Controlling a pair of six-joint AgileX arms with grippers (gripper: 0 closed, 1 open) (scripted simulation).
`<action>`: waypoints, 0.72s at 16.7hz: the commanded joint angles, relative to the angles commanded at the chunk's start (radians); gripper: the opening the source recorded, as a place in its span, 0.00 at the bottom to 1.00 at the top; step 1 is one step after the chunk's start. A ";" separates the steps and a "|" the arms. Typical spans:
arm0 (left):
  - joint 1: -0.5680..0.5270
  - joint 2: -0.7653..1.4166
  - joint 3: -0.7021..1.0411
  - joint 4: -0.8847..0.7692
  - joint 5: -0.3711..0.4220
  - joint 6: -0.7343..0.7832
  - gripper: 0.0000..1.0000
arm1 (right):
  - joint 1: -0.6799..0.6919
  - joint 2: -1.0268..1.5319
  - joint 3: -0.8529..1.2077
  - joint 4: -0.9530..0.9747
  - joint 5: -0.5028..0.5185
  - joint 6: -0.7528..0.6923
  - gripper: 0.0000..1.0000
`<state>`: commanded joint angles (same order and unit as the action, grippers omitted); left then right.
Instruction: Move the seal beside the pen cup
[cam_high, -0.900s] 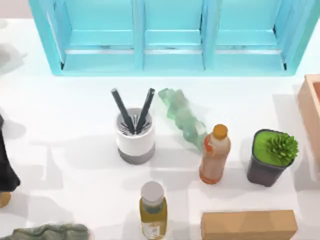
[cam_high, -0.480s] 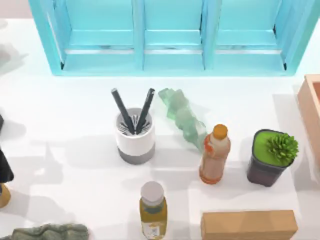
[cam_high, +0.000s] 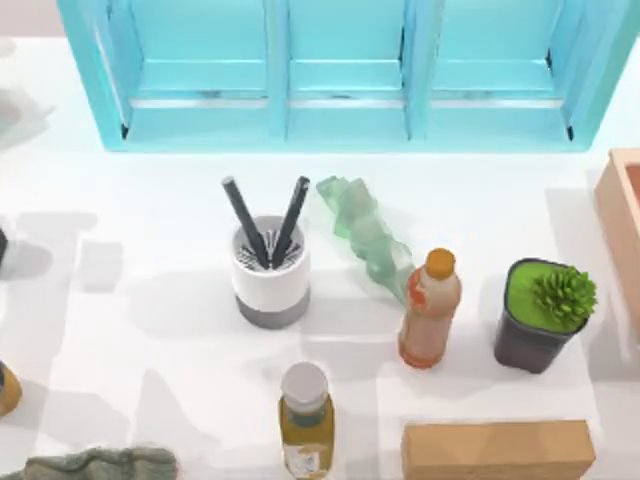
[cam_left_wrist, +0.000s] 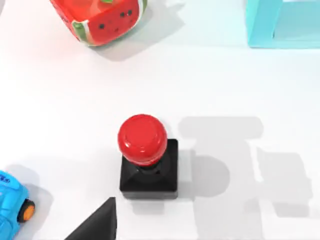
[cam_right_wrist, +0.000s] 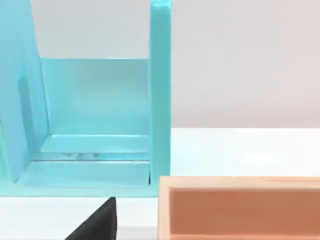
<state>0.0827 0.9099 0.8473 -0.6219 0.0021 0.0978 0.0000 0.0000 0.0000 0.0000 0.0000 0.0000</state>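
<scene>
1. Below the left wrist camera, the seal (cam_left_wrist: 147, 160) stands upright on the white desk (cam_left_wrist: 240, 80): glossy red rounded knob on a black square block base. Nothing touches it.
2. Left tool: a dark wedge (cam_left_wrist: 95, 225) sits at the frame edge just beside the seal's base, apart from it. I cannot tell how far the fingers are spread; nothing is seen held.
3. Same view: a watermelon-patterned toy (cam_left_wrist: 100, 17) lies well apart from the seal, a blue toy car (cam_left_wrist: 12, 202) with an orange wheel sits off to one side, and a corner of the turquoise shelf unit (cam_left_wrist: 280, 25) shows.
4. Top view: the pen cup (cam_high: 270, 270) stands left of centre on the desk, white with a grey bottom band, two black pens (cam_high: 265, 220) leaning apart out of its slotted top.
5. Near the cup: a pale green crumpled piece (cam_high: 365, 235) to its right, then an orange-capped bottle (cam_high: 430, 310), then a dark pot with a green plant (cam_high: 545, 315). A white-capped bottle (cam_high: 305, 420) stands in front of the cup; a cardboard box (cam_high: 498, 450) lies to that bottle's right.
6. Left edge of the top view: a small orange-brown object (cam_high: 6, 388) and a grey-green cloth (cam_high: 95, 465).
7. Right wrist view: a dark wedge at the frame edge, an orange-tan open box (cam_right_wrist: 240, 207), and the shelf unit behind. Right tool's opening: cannot tell.
</scene>
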 joint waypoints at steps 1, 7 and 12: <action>0.009 0.116 0.098 -0.072 0.000 0.011 1.00 | 0.000 0.000 0.000 0.000 0.000 0.000 1.00; 0.063 0.714 0.618 -0.473 0.000 0.070 1.00 | 0.000 0.000 0.000 0.000 0.000 0.000 1.00; 0.095 1.057 0.953 -0.701 0.000 0.107 1.00 | 0.000 0.000 0.000 0.000 0.000 0.000 1.00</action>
<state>0.1779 1.9672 1.8000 -1.3230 0.0021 0.2048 0.0000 0.0000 0.0000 0.0000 0.0000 0.0000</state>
